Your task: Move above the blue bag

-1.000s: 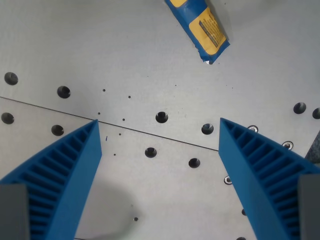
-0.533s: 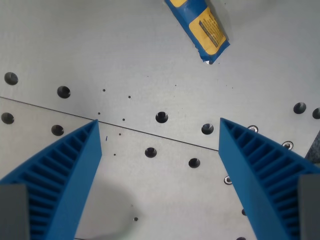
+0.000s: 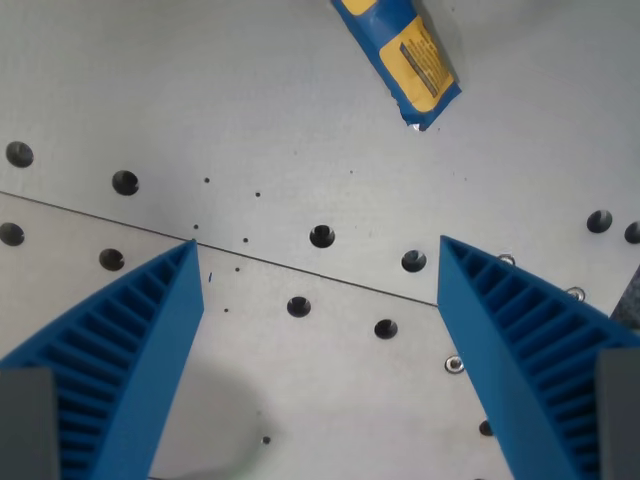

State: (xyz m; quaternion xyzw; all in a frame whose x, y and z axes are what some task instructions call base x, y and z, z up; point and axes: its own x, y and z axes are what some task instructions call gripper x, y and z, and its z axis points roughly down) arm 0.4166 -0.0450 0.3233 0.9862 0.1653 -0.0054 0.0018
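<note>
1 blue bag [image 3: 398, 55] with a yellow label lies flat at the top edge of the wrist view, right of centre, partly cut off by the frame; its long axis runs diagonally, from the upper left down to its sealed end at the lower right. It rests on 1 grey perforated table [image 3: 250, 110], crossed by 1 thin seam line slanting down toward the wrist view's right. The gripper [image 3: 318, 258] hangs well apart from the bag, its 2 ribbed blue fingers [image 3: 120, 350] spread wide with nothing between them.
</note>
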